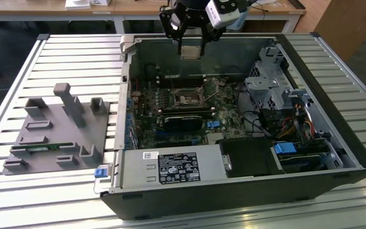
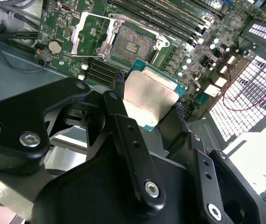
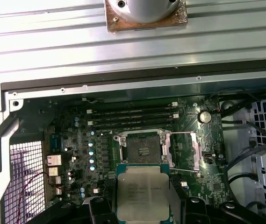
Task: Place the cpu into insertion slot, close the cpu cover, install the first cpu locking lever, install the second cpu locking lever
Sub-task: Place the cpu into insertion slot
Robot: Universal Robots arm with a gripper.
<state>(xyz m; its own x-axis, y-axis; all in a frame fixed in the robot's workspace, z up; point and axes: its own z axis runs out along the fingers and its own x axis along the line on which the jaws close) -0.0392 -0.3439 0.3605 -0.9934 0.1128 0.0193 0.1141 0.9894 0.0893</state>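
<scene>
In the exterior view, my gripper (image 1: pixel 192 47) hangs over the far side of the open computer case (image 1: pixel 335 157), which lies on a slatted metal table (image 1: pixel 75 62). The fingers are pinched on the cpu (image 1: pixel 191 52), so the chip is in the air, well apart from the insertion slot (image 1: pixel 188 98) down on the green board. A grey fixture tray (image 1: pixel 55 138) sits on the table at the exterior view's left, beside the case.

In the second wrist view, I see the black fingers (image 2: pixel 118 84) clamped against two opposite edges of the cpu (image 2: pixel 149 99), its dull silver top facing the camera. Beyond it the insertion slot (image 2: pixel 132 44) is bare, its dark centre exposed. The cpu cover (image 2: pixel 91 35) is swung open and lies just beside the slot, its square window showing the board beneath.

In the first wrist view, the cpu (image 3: pixel 142 191) is held between the fingers, near the insertion slot (image 3: pixel 142 149) but not touching it. The cpu cover (image 3: pixel 184 149) is folded open next to the slot. The long memory slots (image 3: pixel 133 116) run along the slot's other side.
</scene>
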